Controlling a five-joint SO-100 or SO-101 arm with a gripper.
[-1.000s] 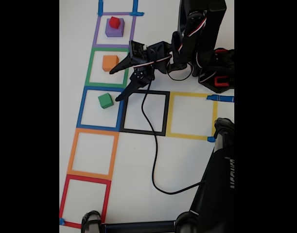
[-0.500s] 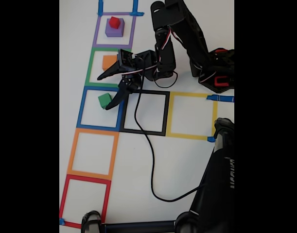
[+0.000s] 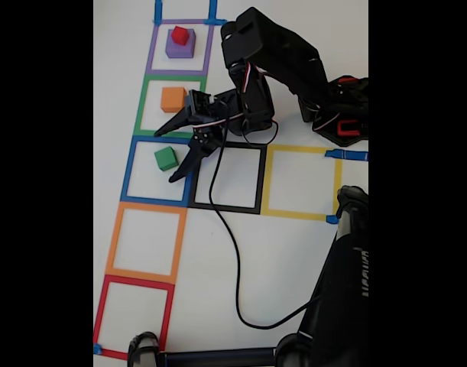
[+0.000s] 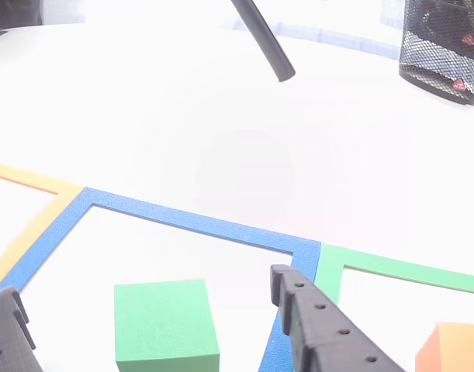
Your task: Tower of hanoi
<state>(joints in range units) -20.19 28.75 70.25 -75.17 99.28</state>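
Gripper (image 3: 168, 153) spread wide, holding nothing, hovering over the blue square (image 3: 129, 170). Green cube (image 3: 166, 158) sits inside that square, between the fingertips in the fixed view, framed between both fingers (image 4: 314, 325) in the other view. Cube's far faces hidden; orange cube (image 4: 454, 353) cut off at right.

In the fixed view, a small cube (image 3: 179, 34) sits on a larger block (image 3: 179, 46) at upper left, two single cubes (image 3: 173, 99) (image 3: 166, 158) in separate squares below it, gripper (image 3: 166, 154) spread beside the lowest.
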